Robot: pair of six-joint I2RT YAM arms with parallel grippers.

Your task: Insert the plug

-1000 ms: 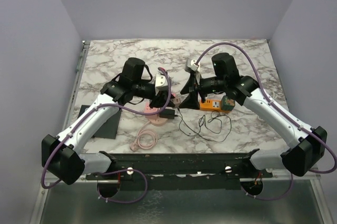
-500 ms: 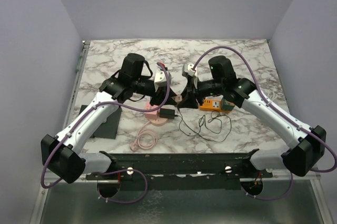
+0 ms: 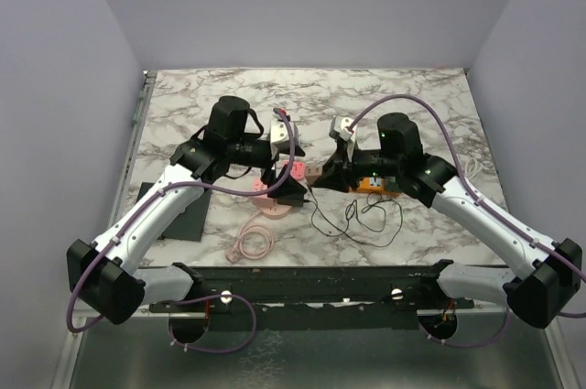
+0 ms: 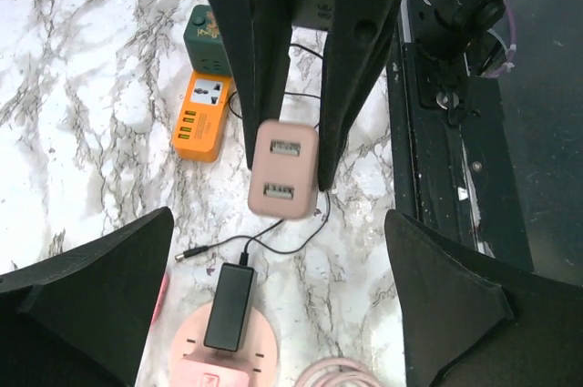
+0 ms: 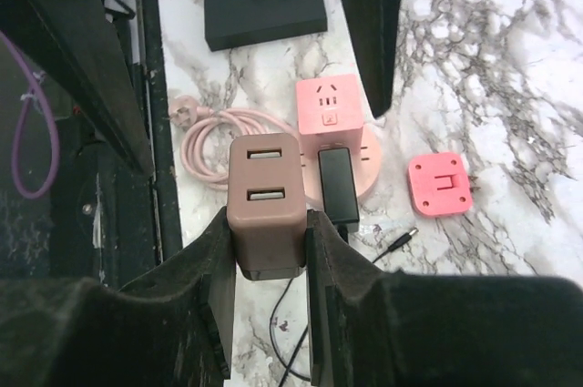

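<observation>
Plug [image 5: 266, 218] ports [image 5: 264, 155], wrist and top views

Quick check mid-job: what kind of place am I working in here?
Probably a robot test cell, not a home: a marble-pattern tabletop boxed in by plain lilac walls, with an orange power strip, pink socket cube and USB charger as props.

Charger [image 5: 265, 200] prongs hidden (between right fingers [image 5: 196, 289]); orange strip [image 3: 377, 186] half-covered
</observation>
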